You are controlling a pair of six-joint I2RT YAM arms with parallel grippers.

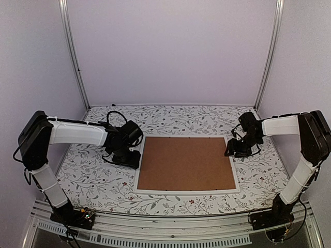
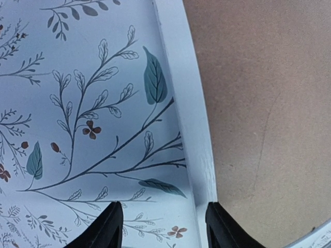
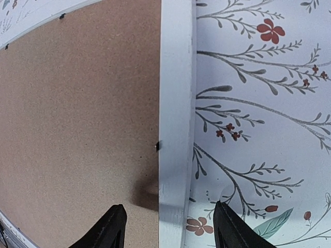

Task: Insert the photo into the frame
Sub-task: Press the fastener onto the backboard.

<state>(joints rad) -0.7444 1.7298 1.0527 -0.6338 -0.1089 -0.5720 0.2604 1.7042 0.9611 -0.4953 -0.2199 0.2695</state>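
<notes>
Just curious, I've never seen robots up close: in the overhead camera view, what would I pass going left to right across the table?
Left arm's tool → brown backing board lying inside the white frame → right arm's tool.

Both arms have black joint housings and white link covers. The left arm (image 1: 77, 133), mounted at the near-left corner of the table (image 1: 93, 181), has black cables looping beside its wrist. The right arm (image 1: 305, 155), mounted at the table's near-right corner, has thin cables around its black base. The fingers (image 2: 106, 230) are matte black, tapering wedges.
</notes>
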